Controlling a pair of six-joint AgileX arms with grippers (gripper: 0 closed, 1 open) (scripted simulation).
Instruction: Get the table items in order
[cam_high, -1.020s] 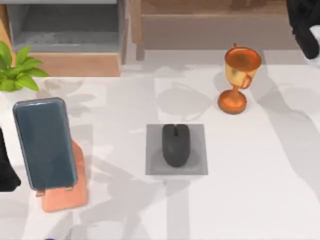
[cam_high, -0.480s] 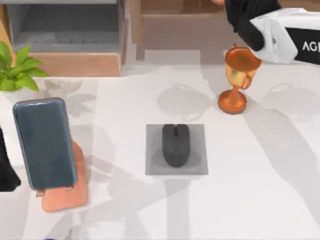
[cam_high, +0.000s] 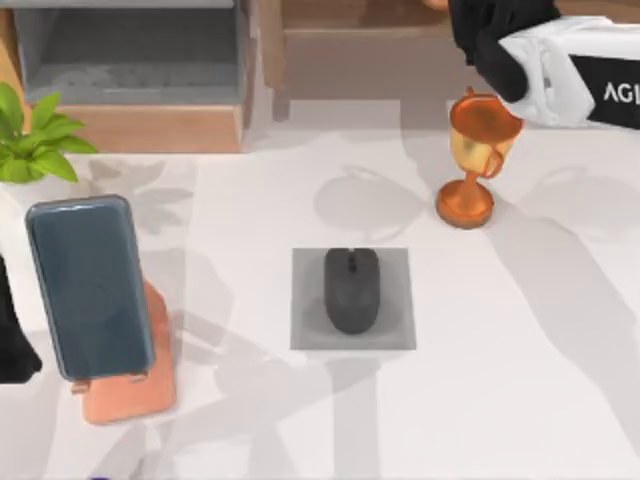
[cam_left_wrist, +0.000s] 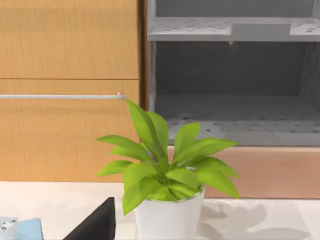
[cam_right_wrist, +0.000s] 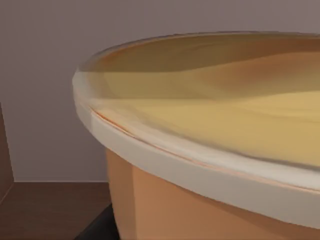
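The right gripper (cam_high: 497, 50) hangs at the counter's upper right, about one o'clock from the centre, its black end just above and behind the rim of the trophy cup (cam_high: 478, 150); whether its fingers are spread or closed, and whether they grip anything, I cannot tell. In the right wrist view another vessel's rim (cam_right_wrist: 200, 150) sits very close to the lens, pale-edged over a copper wall. The white forearm runs off to the right edge at two o'clock.

The trophy cup stands upright on the white counter (cam_high: 520, 380), at about one o'clock from the mouse. The black mouse (cam_high: 351, 290) lies on the grey square pad (cam_high: 305, 335) near the centre, pointing toward twelve o'clock. At nine o'clock from the pad, well apart, the dark blue-grey smartphone (cam_high: 90, 286) leans on the salmon-pink phone stand (cam_high: 135, 395).

The left gripper (cam_high: 12, 345) is parked at the left edge beside the phone; the state of its fingers cannot be made out either. A potted plant (cam_left_wrist: 165, 172) stands at ten o'clock, before a wooden cabinet (cam_left_wrist: 65, 75) with grey shelves
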